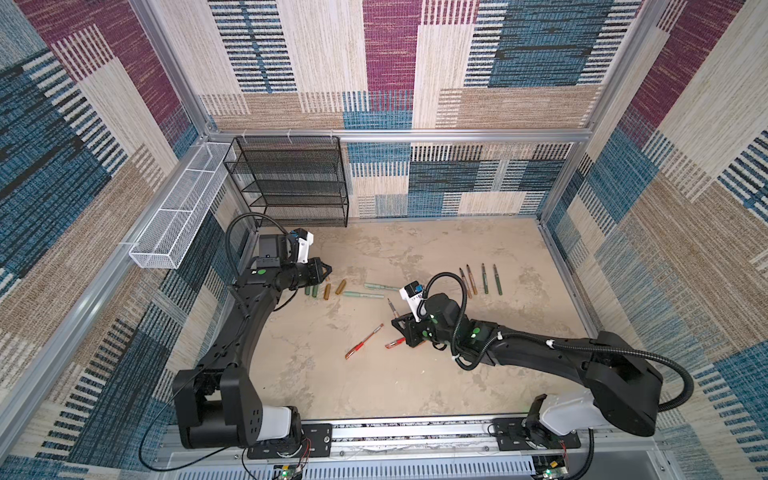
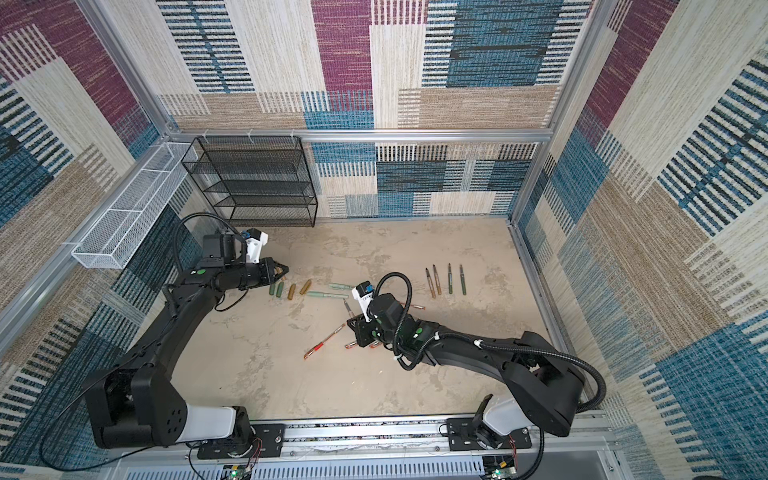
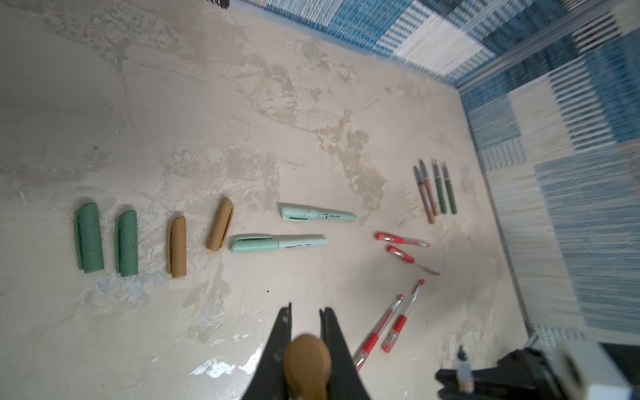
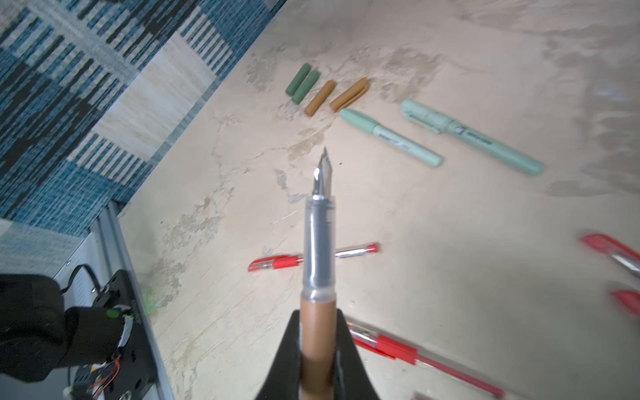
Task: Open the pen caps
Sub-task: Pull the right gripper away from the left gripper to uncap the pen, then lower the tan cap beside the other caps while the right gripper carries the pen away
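Note:
My left gripper (image 3: 304, 310) is shut on a golden brown pen cap (image 3: 306, 363), held above the table's left side (image 1: 326, 272). My right gripper (image 4: 318, 315) is shut on a brown pen barrel (image 4: 318, 339) whose clear section and bare nib (image 4: 323, 169) point away; in a top view it sits mid-table (image 1: 397, 322). Two dark green caps (image 3: 89, 239) and two brown caps (image 3: 177, 247) lie loose in a row. Two mint pens (image 3: 278, 243) lie capped beside them. Several red pens (image 3: 403, 318) are scattered near the middle.
Several uncapped barrels (image 1: 480, 278) lie in a row at the right. A black mesh shelf (image 1: 291, 178) stands at the back left, with a white wire basket (image 1: 178, 212) on the left wall. Patterned walls enclose the table, and a metal rail (image 1: 374, 432) runs along the front.

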You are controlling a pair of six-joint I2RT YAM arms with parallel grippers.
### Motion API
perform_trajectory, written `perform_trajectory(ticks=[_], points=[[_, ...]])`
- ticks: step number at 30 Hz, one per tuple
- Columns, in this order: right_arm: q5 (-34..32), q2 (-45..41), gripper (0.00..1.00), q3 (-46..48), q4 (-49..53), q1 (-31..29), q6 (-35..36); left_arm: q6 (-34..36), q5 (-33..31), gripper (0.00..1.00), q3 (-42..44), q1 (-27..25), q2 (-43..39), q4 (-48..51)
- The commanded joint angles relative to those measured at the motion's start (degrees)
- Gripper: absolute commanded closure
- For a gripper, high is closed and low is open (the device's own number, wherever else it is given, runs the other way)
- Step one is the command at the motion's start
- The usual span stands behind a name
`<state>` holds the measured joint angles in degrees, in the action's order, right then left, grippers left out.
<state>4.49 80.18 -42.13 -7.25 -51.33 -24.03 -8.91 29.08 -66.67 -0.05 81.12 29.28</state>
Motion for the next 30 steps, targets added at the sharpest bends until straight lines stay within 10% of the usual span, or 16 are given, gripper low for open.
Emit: perform_trajectory(ticks=[1, 30], points=[[-2.6, -3.9, 1.00, 2.3, 1.5, 0.7, -1.6, 7.4, -9.1, 1.00, -2.5, -1.3, 4.0, 5.1], [-8.6, -24.8, 0.97, 13.8, 7.9, 4.5, -4.8, 12.3, -29.3, 1.00, -33.1, -8.6, 43.0, 22.4]])
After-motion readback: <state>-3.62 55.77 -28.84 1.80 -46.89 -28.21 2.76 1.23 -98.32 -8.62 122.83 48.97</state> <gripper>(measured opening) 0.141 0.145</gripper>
